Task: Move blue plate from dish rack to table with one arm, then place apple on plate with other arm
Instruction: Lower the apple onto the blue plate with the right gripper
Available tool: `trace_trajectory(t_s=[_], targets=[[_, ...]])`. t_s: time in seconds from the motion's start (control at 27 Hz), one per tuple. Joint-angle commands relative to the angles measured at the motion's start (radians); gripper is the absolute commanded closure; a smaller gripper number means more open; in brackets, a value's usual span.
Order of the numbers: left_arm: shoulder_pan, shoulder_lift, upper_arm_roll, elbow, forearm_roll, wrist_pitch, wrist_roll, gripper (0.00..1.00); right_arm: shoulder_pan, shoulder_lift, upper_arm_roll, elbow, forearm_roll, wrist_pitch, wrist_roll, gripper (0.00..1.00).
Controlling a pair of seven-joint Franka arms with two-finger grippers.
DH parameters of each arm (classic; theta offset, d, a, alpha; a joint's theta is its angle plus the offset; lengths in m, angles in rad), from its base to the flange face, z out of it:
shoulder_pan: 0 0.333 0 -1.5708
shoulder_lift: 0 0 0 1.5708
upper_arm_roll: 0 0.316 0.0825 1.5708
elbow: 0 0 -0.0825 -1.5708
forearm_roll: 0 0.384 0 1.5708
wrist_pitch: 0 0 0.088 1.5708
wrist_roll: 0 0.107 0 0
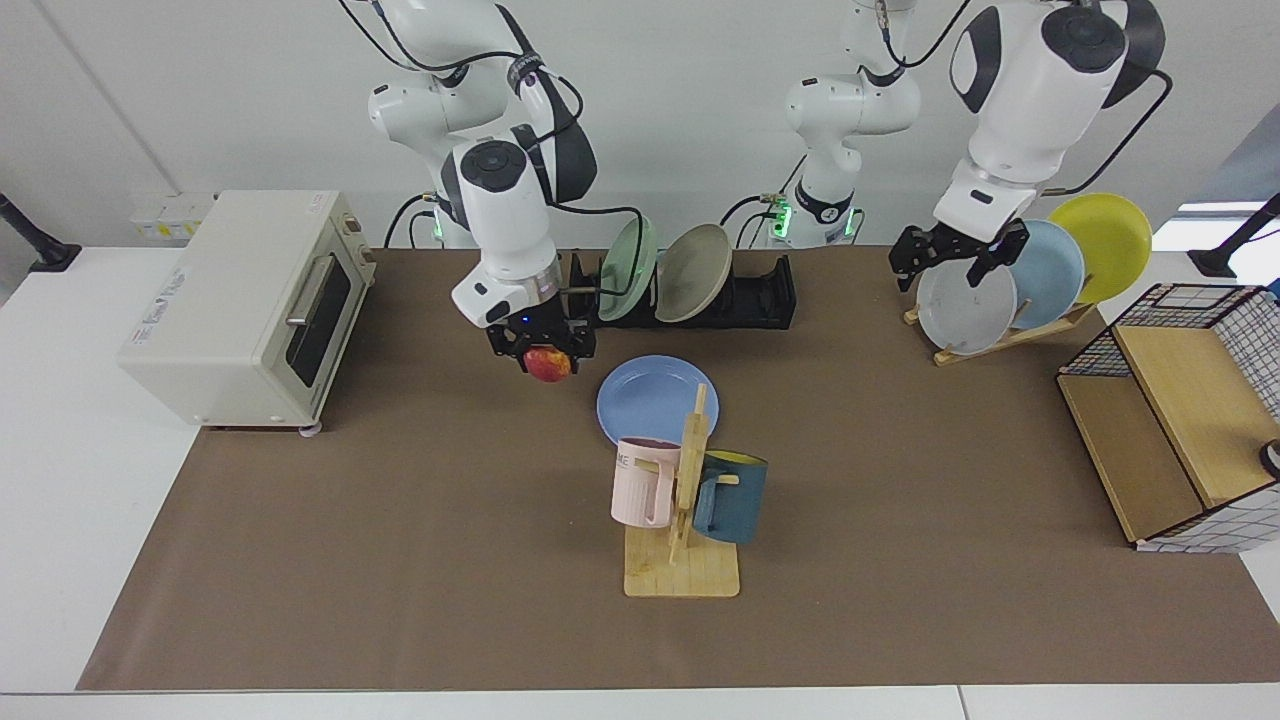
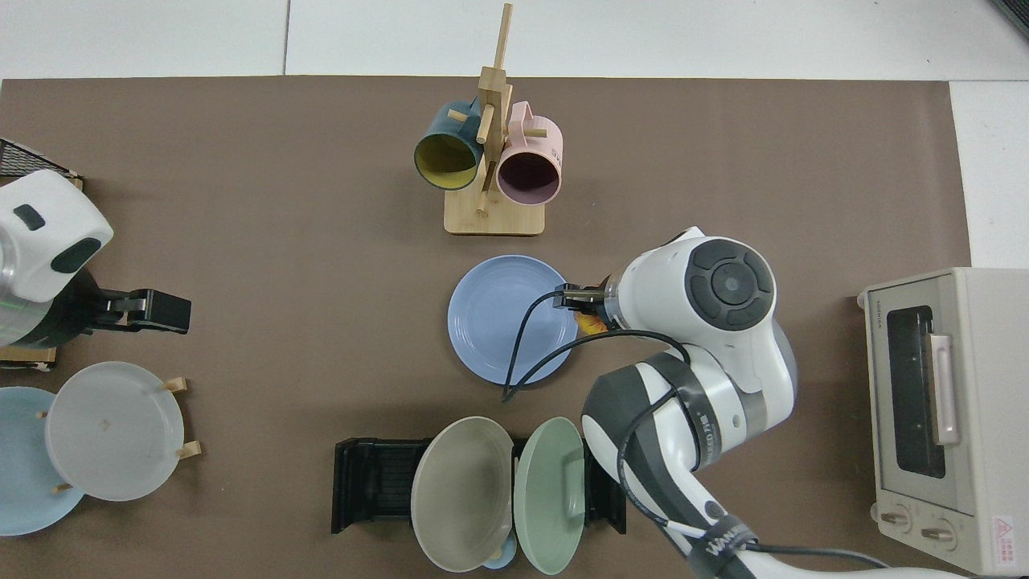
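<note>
The blue plate (image 1: 650, 400) (image 2: 502, 318) lies flat on the brown mat of the table (image 1: 400, 550), in front of the black dish rack (image 1: 762, 298) (image 2: 366, 482). My right gripper (image 1: 546, 362) (image 2: 580, 309) is shut on the red and yellow apple (image 1: 548, 366) (image 2: 592, 324). It hangs a little above the mat, just beside the plate's rim on the toaster side. My left gripper (image 1: 950, 275) (image 2: 161, 310) is open and holds nothing. It is raised by the wooden plate stand, far from the blue plate.
A green plate (image 1: 628, 268) and a beige plate (image 1: 695, 272) stand in the rack. A mug tree (image 1: 685, 490) with a pink and a teal mug stands just before the blue plate. A toaster oven (image 1: 240, 310), a stand with grey, pale-blue and yellow plates (image 1: 965, 300) and a wire-and-wood shelf (image 1: 1180, 420) flank the mat.
</note>
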Motion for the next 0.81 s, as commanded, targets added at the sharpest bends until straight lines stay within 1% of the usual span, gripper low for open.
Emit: trace_trajectory(t_s=[0.0,0.11,0.15,0.22,0.3,0.48,0.56,0.67,0.7,0.74,0.78], targets=[[-0.009,-0.009,-0.001,-0.007,-0.007,-0.013,0.010,0.00,0.030,0.065,-0.003,0.006,0.041,0.092,0.048,1.00],[-0.007,-0.010,-0.001,-0.002,0.001,-0.007,0.002,0.00,0.072,0.115,-0.004,0.018,0.046,0.167,0.083,1.00],[0.002,-0.014,-0.004,0.004,0.001,-0.004,0.002,0.00,0.078,0.129,-0.004,0.024,0.046,0.184,0.105,1.00],[0.003,-0.036,-0.004,0.032,0.001,-0.005,0.002,0.00,0.090,0.160,-0.003,0.039,0.044,0.216,0.143,1.00],[0.003,-0.058,-0.003,0.059,0.001,-0.011,0.002,0.00,0.102,0.186,-0.003,0.055,0.044,0.236,0.174,1.00],[0.003,-0.058,-0.004,0.061,0.001,-0.011,0.002,0.00,0.128,0.213,-0.003,0.055,0.048,0.277,0.211,0.99],[0.003,-0.058,-0.007,0.061,0.001,-0.011,0.002,0.00,0.141,0.223,-0.003,0.055,0.075,0.291,0.209,0.99],[0.003,-0.058,-0.009,0.061,0.001,-0.011,0.002,0.00,0.154,0.227,-0.003,0.055,0.141,0.294,0.211,0.96],[0.003,-0.058,-0.009,0.061,0.001,-0.011,0.002,0.00,0.164,0.230,-0.003,0.055,0.164,0.297,0.211,0.90],[0.003,-0.058,-0.007,0.061,0.001,-0.011,0.002,0.00,0.173,0.232,-0.004,0.053,0.185,0.300,0.206,0.80],[0.003,-0.058,-0.007,0.061,0.001,-0.011,0.002,0.00,0.174,0.233,-0.004,0.050,0.199,0.300,0.198,0.65]])
